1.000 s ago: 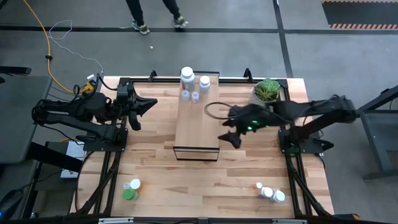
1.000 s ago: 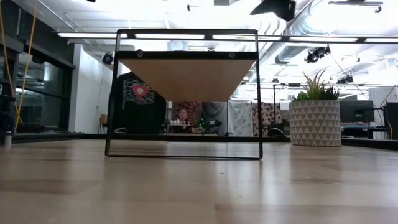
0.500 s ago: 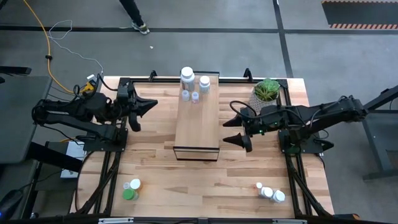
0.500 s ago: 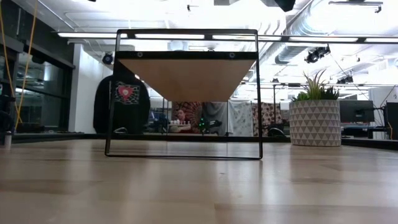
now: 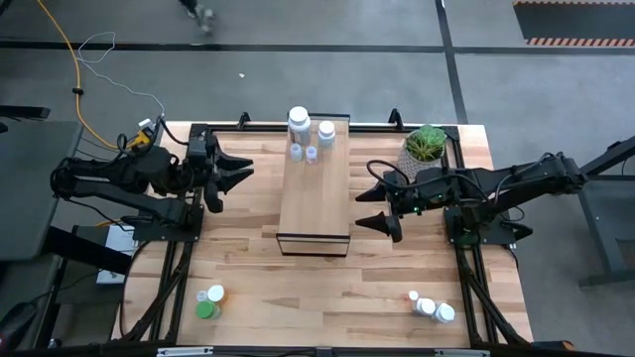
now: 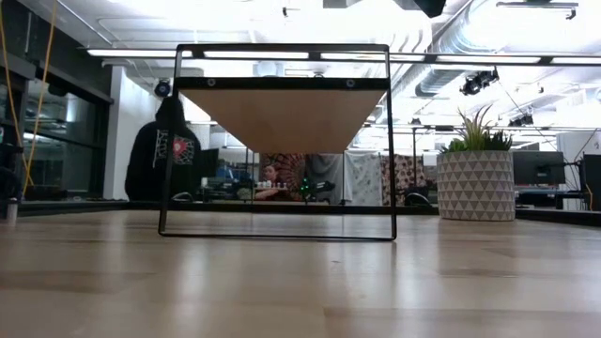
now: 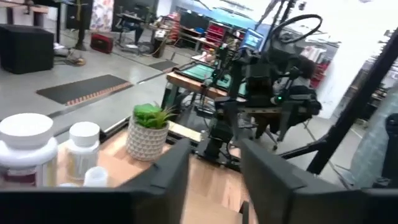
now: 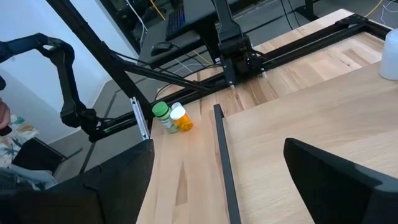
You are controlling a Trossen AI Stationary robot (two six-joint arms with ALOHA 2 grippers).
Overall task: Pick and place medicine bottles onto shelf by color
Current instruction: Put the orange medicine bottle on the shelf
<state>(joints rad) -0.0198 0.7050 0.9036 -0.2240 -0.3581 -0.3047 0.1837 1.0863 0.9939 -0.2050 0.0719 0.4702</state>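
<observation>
The shelf point(image 5: 315, 188) stands mid-table, its black frame feet on the tabletop point(image 6: 282, 117). At its far end stand two white-capped medicine bottles point(image 5: 299, 121) point(image 5: 326, 131) and two small ones point(image 5: 304, 153); the left wrist view shows the big ones too point(image 7: 25, 146). A green bottle and an orange one point(image 5: 208, 302) stand near the front left point(image 8: 171, 117). Several white bottles point(image 5: 429, 305) stand at the front right. My left gripper point(image 5: 246, 171) hovers left of the shelf, open and empty point(image 7: 214, 186). My right gripper point(image 5: 372, 205) hovers right of the shelf, wide open and empty point(image 8: 217, 180).
A potted green plant point(image 5: 425, 145) stands at the far right corner, behind my right arm point(image 6: 476, 174). The near half of the shelf top is bare wood point(image 8: 311, 124). A person in a dark hoodie point(image 6: 161, 155) stands in the room beyond the table.
My right gripper has risen a little beside the shelf and tipped up nearer to level, then kept still. My left gripper has stayed in place and opened its fingers. A person has walked past beyond the far edge.
</observation>
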